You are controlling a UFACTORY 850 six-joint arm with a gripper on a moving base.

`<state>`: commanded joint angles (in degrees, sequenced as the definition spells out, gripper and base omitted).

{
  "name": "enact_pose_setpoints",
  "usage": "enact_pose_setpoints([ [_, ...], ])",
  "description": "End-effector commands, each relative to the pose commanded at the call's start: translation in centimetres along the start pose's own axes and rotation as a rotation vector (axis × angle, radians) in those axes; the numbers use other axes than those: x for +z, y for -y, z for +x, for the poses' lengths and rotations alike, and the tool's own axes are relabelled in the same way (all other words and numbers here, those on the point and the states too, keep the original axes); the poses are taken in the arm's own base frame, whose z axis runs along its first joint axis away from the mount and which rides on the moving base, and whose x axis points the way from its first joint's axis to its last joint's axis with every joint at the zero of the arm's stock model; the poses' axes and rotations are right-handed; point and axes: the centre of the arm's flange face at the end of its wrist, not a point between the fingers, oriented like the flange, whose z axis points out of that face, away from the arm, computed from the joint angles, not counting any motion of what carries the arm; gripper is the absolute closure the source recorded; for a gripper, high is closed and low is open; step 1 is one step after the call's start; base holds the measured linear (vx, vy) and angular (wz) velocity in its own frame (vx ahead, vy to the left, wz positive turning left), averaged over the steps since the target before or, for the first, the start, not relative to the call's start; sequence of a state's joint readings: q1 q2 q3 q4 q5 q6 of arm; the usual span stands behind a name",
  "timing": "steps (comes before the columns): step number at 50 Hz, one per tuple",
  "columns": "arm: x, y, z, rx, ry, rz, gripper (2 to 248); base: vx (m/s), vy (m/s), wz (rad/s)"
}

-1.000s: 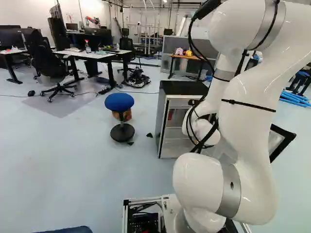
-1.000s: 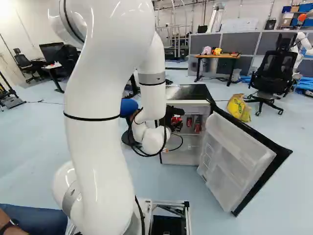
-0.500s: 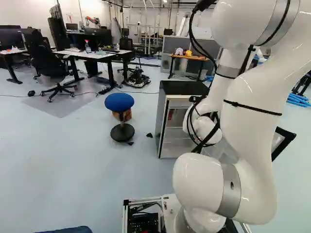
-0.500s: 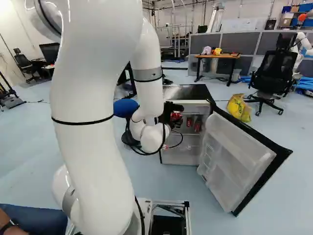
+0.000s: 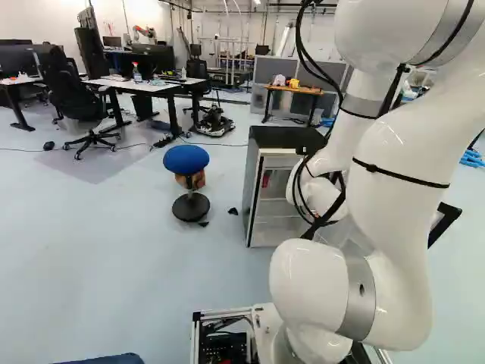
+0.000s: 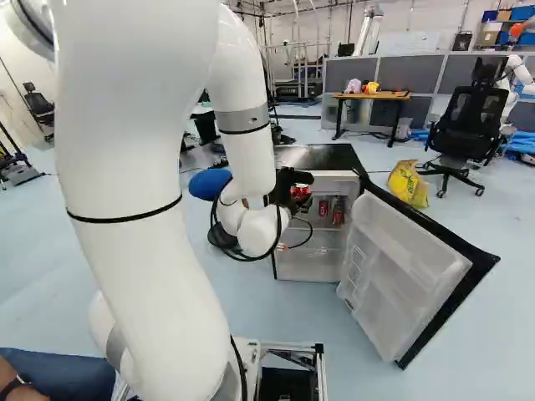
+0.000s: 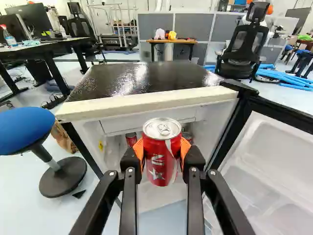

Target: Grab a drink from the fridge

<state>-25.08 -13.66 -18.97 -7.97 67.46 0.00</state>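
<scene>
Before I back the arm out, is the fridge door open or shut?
Open. The door stands swung wide out from the fridge, and red cans show inside.

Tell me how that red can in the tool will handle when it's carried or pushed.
The red can looks sealed on top, so it is probably full and fairly heavy for its size. Its smooth, round side may slip if the tool loosens its orange pads, and would likely roll if laid down.
</scene>
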Motion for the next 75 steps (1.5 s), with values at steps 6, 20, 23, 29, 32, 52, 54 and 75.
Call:
enact_pose_setpoints([
  [6, 0.0, 0.0, 0.4, -0.003, 0.003, 0.001, 156, 0.0, 0.0, 0.0],
  [20, -0.1, 0.1, 1.4, -0.009, 0.01, 0.003, 156, 0.0, 0.0, 0.0],
  [23, -0.1, 0.2, 1.6, -0.01, 0.012, 0.003, 156, 0.0, 0.0, 0.0],
  [29, -0.2, 0.2, 2.1, -0.013, 0.015, 0.004, 156, 0.0, 0.0, 0.0],
  [32, -0.2, 0.2, 2.3, -0.014, 0.016, 0.004, 156, 0.0, 0.0, 0.0],
  [52, 0.0, 0.4, 3.8, -0.023, 0.026, 0.008, 156, 0.0, 0.0, 0.0],
  [54, 0.0, 0.4, 4.0, -0.024, 0.027, 0.009, 156, 0.0, 0.0, 0.0],
  [75, 0.6, 0.7, 5.7, -0.034, 0.037, 0.016, 156, 0.0, 0.0, 0.0],
])
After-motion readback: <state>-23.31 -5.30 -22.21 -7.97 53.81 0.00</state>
